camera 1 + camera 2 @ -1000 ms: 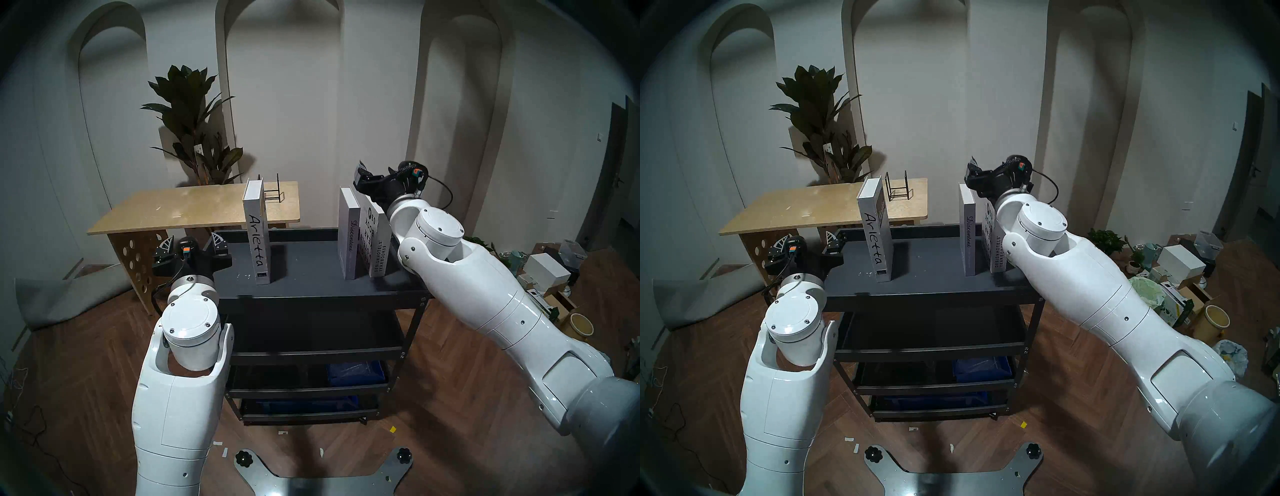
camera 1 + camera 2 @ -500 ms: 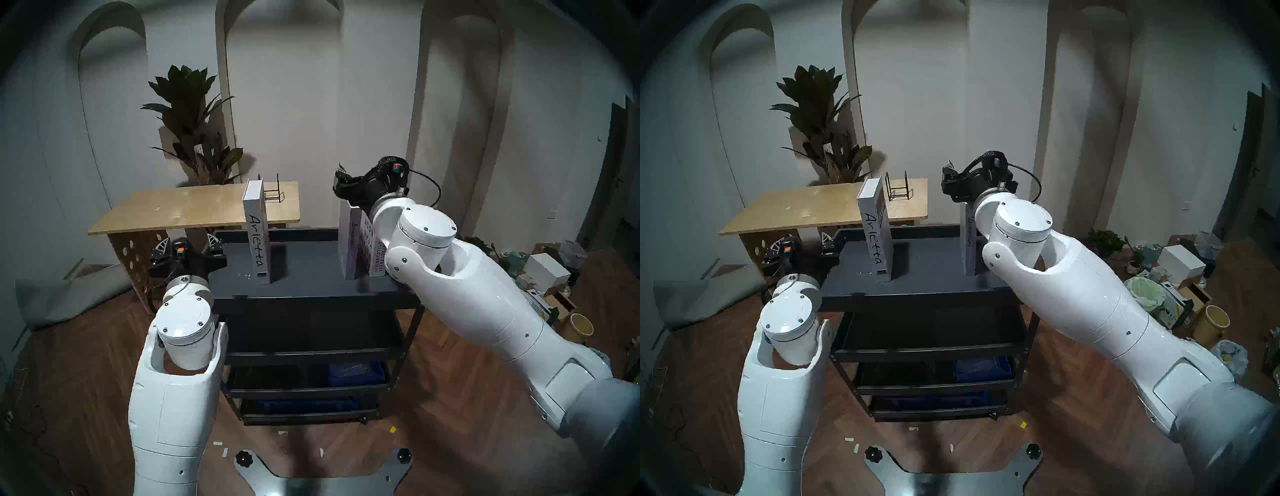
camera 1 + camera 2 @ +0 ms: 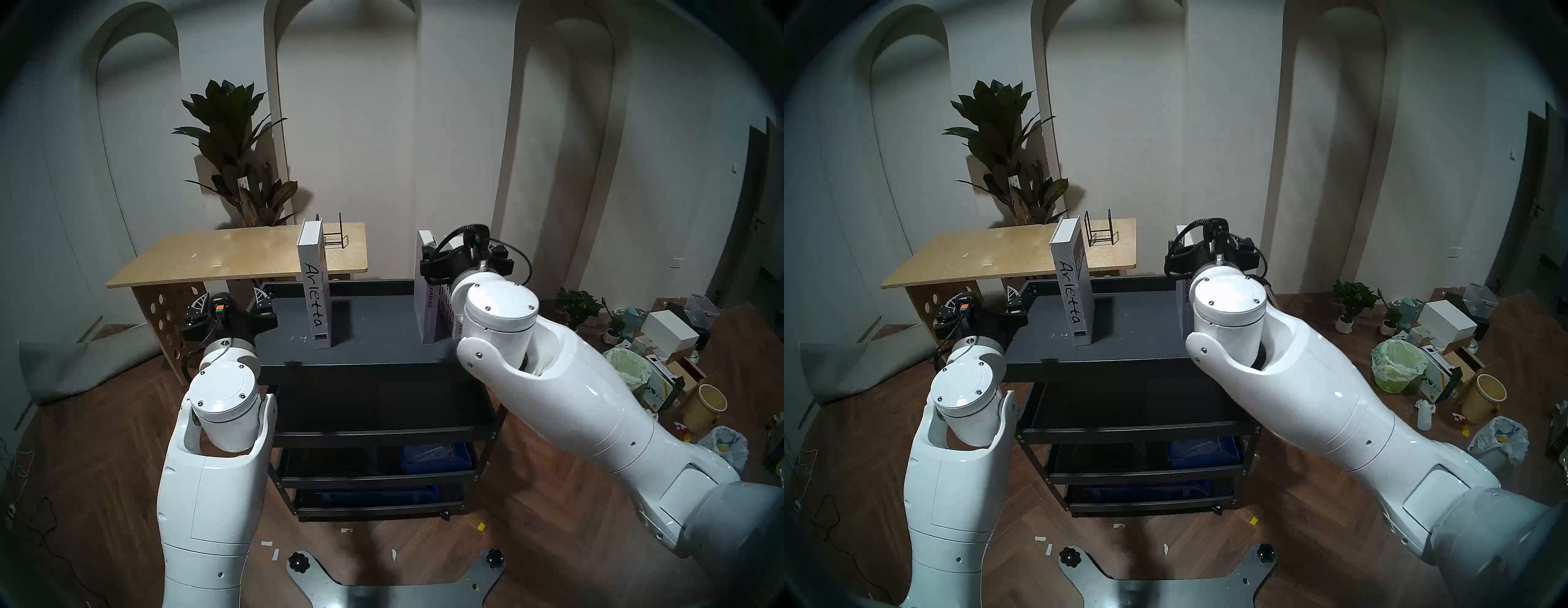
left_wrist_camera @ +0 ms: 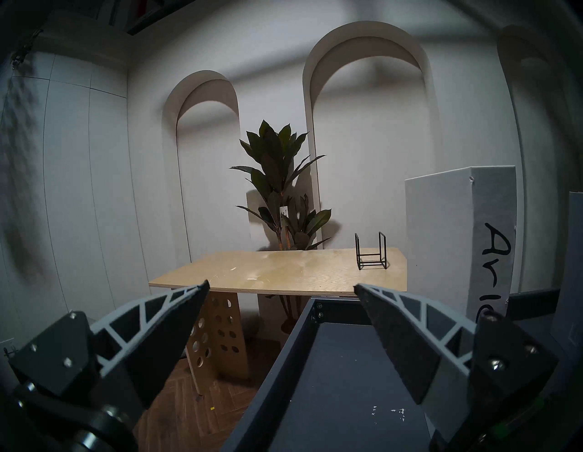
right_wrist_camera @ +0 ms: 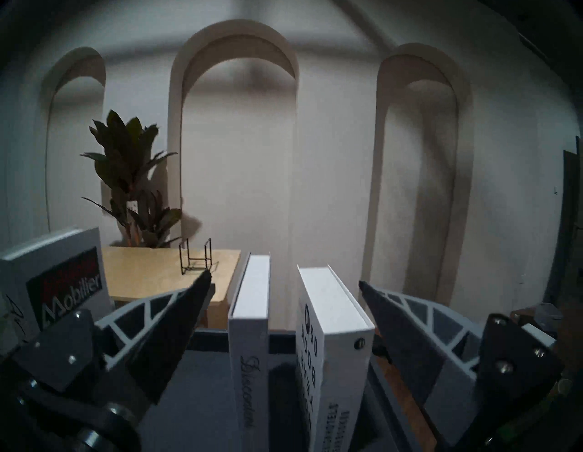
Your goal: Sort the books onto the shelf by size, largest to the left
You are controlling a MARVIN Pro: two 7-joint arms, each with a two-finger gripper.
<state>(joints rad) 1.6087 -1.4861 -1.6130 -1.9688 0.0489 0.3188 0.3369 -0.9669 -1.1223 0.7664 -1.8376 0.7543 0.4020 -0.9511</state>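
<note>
Standing upright on shelf (image 3: 373, 339): three books (image 3: 316, 293); left hand (image 4: 280, 288), right hand (image 5: 284, 281) both spread, empty.

White books (image 3: 316, 293) with black spine lettering; dark grey shelf (image 3: 373, 339); pale plywood table (image 3: 237, 254); dark-leaved plant (image 3: 233, 140)

A home-like room: arched wall niches (image 3: 343, 106), potted plant (image 3: 237, 153), herringbone wood floor (image 3: 530, 509).
</note>
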